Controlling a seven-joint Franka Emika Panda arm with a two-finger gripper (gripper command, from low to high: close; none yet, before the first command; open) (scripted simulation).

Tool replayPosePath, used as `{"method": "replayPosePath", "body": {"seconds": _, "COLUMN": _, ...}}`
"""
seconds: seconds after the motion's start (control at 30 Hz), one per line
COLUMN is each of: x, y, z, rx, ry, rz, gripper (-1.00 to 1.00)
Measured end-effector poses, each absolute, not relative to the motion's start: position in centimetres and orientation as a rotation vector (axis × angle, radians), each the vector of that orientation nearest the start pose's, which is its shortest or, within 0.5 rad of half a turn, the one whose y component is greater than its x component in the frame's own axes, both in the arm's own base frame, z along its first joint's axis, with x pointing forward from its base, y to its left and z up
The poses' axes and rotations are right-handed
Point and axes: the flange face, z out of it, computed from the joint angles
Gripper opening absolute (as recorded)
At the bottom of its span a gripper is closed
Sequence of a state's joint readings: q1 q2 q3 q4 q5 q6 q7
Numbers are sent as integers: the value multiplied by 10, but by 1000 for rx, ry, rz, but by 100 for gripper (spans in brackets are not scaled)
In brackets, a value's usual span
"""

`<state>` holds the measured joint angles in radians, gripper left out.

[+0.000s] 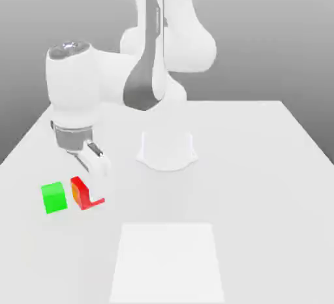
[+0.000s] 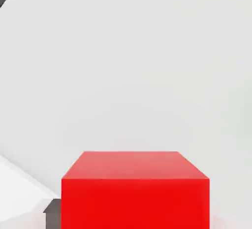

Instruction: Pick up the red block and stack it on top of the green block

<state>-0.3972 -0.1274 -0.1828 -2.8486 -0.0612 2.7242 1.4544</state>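
Note:
The red block (image 1: 77, 192) rests on the white table (image 1: 261, 185) at the exterior view's left, level with the green block (image 1: 54, 197), which stands just beyond a narrow gap on its left side. My gripper (image 1: 85, 193) has come straight down over the red block and is shut on it, with one white finger (image 1: 97, 185) pressed against its right face and the other hidden behind it. In the hand view the red block (image 2: 135, 193) looms close between the jaws, and a dark finger pad (image 2: 52, 215) sits against its side.
The arm's white base (image 1: 166, 149) stands at the middle of the table, to the right of the blocks. A paler square patch (image 1: 168, 263) lies on the table near its front edge. The table's left edge runs close to the green block.

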Motion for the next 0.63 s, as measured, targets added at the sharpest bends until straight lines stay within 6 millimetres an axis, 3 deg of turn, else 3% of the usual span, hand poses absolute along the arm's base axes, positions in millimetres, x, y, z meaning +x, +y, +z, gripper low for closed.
{"method": "replayPosePath", "body": {"seconds": 0.3, "x": 227, "y": -274, "z": 244, "rx": -763, "ry": 3047, "rz": -2, "gripper": -100}}
{"method": "replayPosePath", "body": {"seconds": 0.53, "x": 221, "y": -279, "z": 187, "rx": -677, "ry": 3066, "rz": -1, "gripper": -100}}
{"method": "replayPosePath", "body": {"seconds": 0.57, "x": 220, "y": -279, "z": 182, "rx": -675, "ry": 3067, "rz": -2, "gripper": 100}}
{"method": "replayPosePath", "body": {"seconds": 0.63, "x": 220, "y": -279, "z": 182, "rx": -675, "ry": 3067, "rz": -2, "gripper": 100}}
